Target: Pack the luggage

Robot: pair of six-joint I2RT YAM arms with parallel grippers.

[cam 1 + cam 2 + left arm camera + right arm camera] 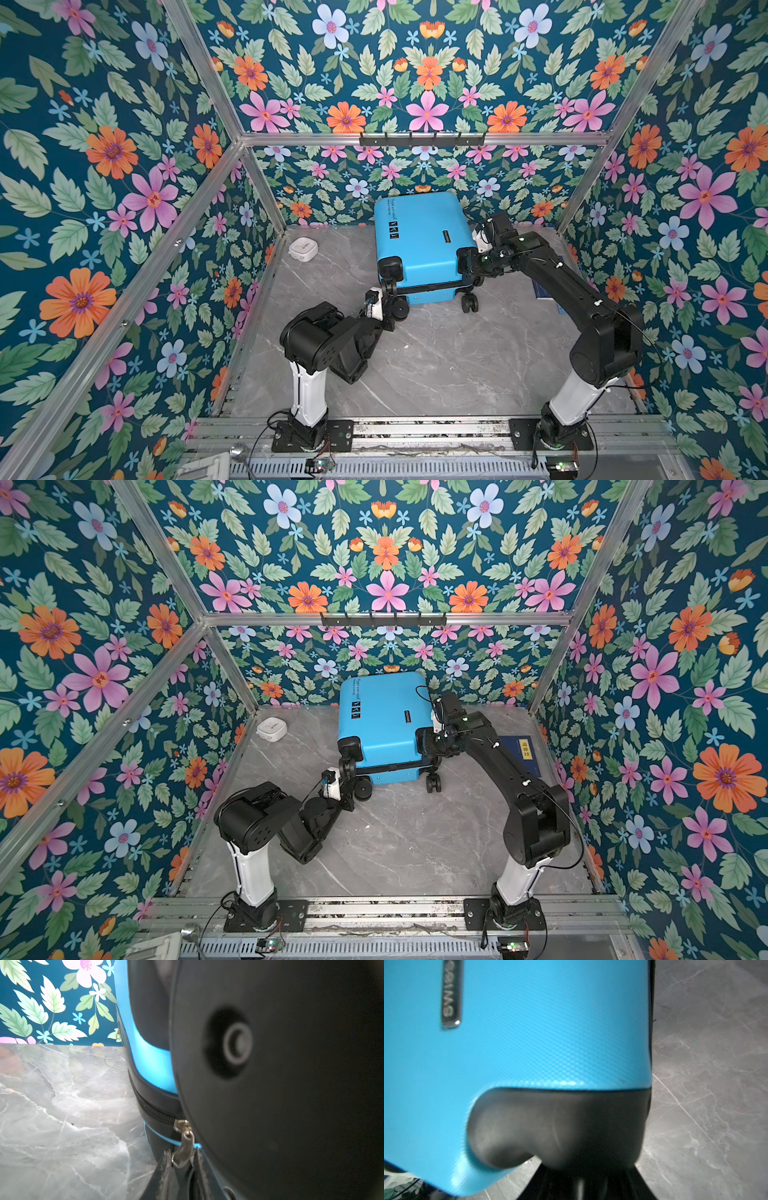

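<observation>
The sky-blue luggage (424, 241) (386, 721) lies closed on the marble table, wheels toward me. My left gripper (388, 286) (348, 766) is at its near left corner, beside a black caster wheel (270, 1084). In the left wrist view this gripper (181, 1152) is closing on the metal zipper pull (186, 1147), which hangs from the black zipper line. My right gripper (471, 266) (430, 744) is at the near right corner. In the right wrist view it (591, 1164) is shut on the black corner housing (560, 1126) below the blue shell (529, 1032).
A small white box (303, 248) sits at the table's back left. A dark-blue book with a yellow label (521, 750) lies at the right, partly under my right arm. A black hook rail (422, 139) hangs on the back frame. Bare marble (436, 353) lies between the arms.
</observation>
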